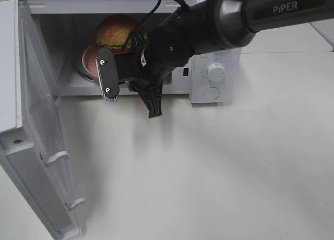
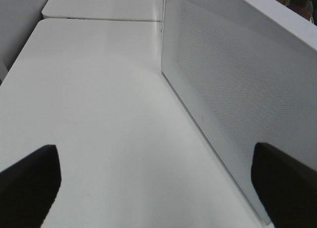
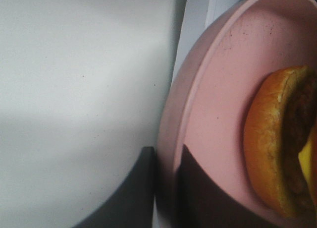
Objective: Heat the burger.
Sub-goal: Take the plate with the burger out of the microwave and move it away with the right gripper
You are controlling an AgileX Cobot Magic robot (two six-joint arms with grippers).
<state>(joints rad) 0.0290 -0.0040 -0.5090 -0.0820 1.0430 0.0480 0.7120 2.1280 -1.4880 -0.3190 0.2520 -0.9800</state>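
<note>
Burger (image 1: 114, 31): glossy golden-brown domed bun, green lettuce and red layer showing, sits on pink plate (image 3: 213, 114) inside open microwave (image 1: 214, 78) at tabletop's (image 1: 209, 172) far edge. Right hand (image 3: 166, 161) clamps plate rim. Left hand (image 2: 156, 181) spread wide, holding nothing.

One burger (image 1: 116, 31), plate (image 1: 88, 57), microwave (image 1: 214, 81).

We see a plain white bench (image 1: 219, 172) under even light, soft shadows falling across its bare surface.
</note>
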